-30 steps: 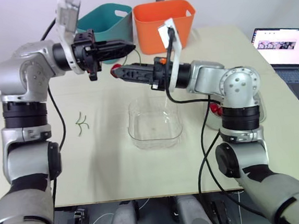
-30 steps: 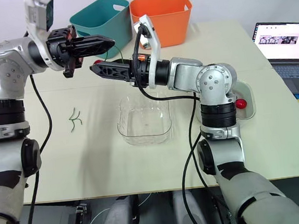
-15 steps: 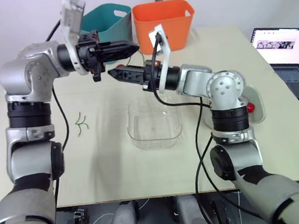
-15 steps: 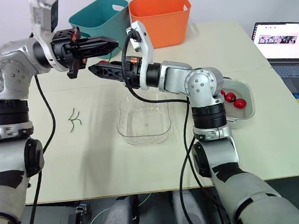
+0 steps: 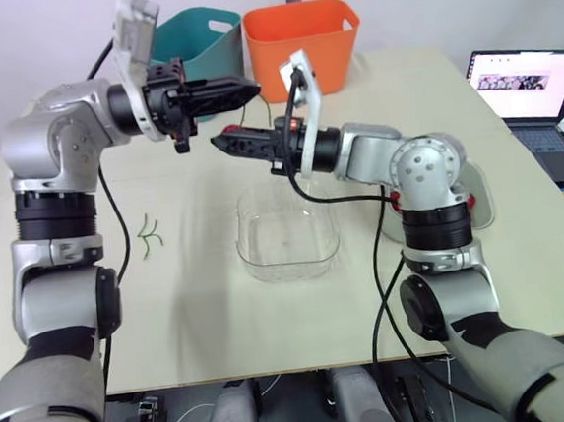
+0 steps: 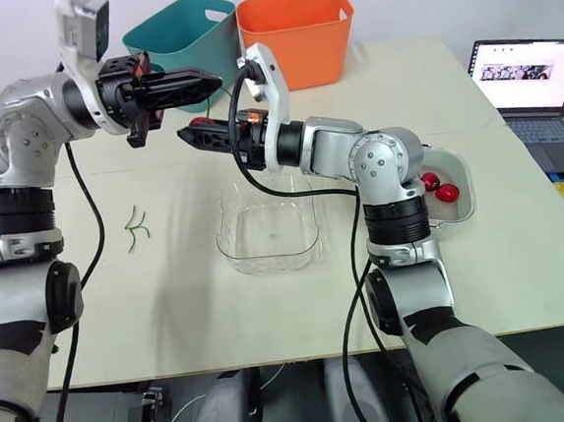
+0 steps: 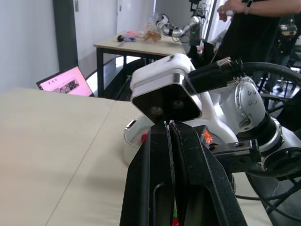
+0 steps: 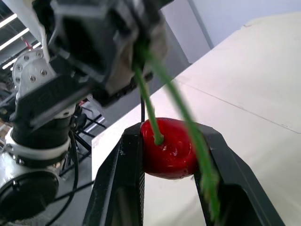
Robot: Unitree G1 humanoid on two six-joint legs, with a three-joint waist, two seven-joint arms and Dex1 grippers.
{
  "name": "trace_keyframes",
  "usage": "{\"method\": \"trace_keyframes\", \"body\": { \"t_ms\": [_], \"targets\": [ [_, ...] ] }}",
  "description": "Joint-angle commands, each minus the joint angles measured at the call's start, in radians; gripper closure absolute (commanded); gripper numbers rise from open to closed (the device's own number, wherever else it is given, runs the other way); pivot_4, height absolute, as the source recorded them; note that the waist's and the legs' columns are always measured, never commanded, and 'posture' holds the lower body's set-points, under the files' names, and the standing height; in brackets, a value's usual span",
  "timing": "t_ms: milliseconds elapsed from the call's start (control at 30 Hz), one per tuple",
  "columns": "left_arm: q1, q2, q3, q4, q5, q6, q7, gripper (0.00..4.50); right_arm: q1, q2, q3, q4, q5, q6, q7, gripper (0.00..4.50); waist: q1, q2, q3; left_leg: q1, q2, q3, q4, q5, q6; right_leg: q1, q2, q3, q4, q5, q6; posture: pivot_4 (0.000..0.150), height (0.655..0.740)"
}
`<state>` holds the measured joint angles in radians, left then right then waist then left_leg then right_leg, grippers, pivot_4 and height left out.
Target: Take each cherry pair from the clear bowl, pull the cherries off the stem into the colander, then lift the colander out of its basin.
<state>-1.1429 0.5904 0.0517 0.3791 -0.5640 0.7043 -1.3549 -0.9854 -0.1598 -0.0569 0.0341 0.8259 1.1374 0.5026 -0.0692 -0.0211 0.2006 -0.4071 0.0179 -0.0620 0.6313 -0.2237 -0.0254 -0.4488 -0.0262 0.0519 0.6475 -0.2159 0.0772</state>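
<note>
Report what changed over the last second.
The right arm's elbow swung in toward the robot's left, uncovering more of the colander and the cherries in it. The right claw closed on the cherry. Unchanged: the left claw stays shut on its stem, tips about where they were. The clear bowl has not moved.

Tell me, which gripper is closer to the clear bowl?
Right. The right gripper, clamping a cherry, hovers by the clear bowl, past its far rim; the left gripper sits higher, farther back.
</note>
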Motion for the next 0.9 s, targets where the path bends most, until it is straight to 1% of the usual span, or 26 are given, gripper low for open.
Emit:
{"method": "trace_keyframes", "body": {
  "t_ms": [33,200,300,400,533,733,833,900],
  "targets": [
    [-0.056,0.015,0.021,0.018,0.008,-0.047,0.001,4.50,0.042,-0.030,0.063,-0.069,-0.022,0.005,0.030,3.39,0.000,0.000,0.000,0.000,0.000,0.000,0.000,0.000,0.000,0.000,0.000,0.000,0.000,0.000,0.000,0.150,0.7400],
    [-0.070,0.017,0.019,0.046,0.014,-0.065,-0.005,4.50,0.091,-0.066,0.103,-0.120,-0.037,0.022,0.039,3.39,0.000,0.000,0.000,0.000,0.000,0.000,0.000,0.000,0.000,0.000,0.000,0.000,0.000,0.000,0.000,0.150,0.7400],
    [-0.070,0.017,0.012,0.050,0.018,-0.072,-0.010,4.50,0.102,-0.075,0.102,-0.135,-0.036,0.030,0.034,3.39,-0.001,0.000,0.000,0.000,0.000,0.000,0.000,0.000,0.000,0.000,0.000,0.000,0.000,0.000,0.000,0.150,0.7400],
    [-0.061,0.019,0.003,0.050,0.027,-0.081,-0.016,4.50,0.106,-0.096,0.077,-0.159,-0.029,0.038,0.028,3.39,0.000,0.000,0.000,0.000,0.000,0.000,0.000,0.000,0.000,0.000,0.000,0.000,0.000,0.000,0.000,0.150,0.7400],
    [-0.041,0.025,-0.005,0.052,0.048,-0.095,-0.024,4.50,0.094,-0.175,0.008,-0.210,-0.011,0.062,0.020,3.39,0.002,0.000,0.000,0.000,0.000,0.000,0.000,0.000,0.000,0.000,0.000,0.000,0.000,0.000,0.000,0.150,0.7400],
    [0.013,0.049,-0.028,0.038,0.084,-0.125,-0.038,4.50,0.096,-0.429,-0.116,-0.298,0.009,0.127,0.045,3.39,0.007,0.000,0.000,-0.001,0.000,0.000,0.000,0.000,0.000,0.000,-0.001,0.000,-0.001,0.000,0.000,0.150,0.7400],
    [0.049,0.063,-0.056,0.041,0.131,-0.182,-0.047,4.50,0.159,-0.598,-0.135,-0.326,-0.024,0.121,0.097,3.39,0.009,0.000,0.000,0.000,0.000,0.000,0.000,0.000,0.000,0.000,0.000,0.000,-0.001,0.000,0.000,0.150,0.7400],
    [0.069,0.068,-0.076,0.051,0.164,-0.225,-0.054,4.50,0.232,-0.715,-0.146,-0.328,-0.057,0.093,0.141,3.39,0.012,0.000,0.000,0.000,0.000,0.000,0.000,0.000,0.000,0.000,0.000,0.000,-0.002,-0.001,0.000,0.150,0.7400]
  ]
}}
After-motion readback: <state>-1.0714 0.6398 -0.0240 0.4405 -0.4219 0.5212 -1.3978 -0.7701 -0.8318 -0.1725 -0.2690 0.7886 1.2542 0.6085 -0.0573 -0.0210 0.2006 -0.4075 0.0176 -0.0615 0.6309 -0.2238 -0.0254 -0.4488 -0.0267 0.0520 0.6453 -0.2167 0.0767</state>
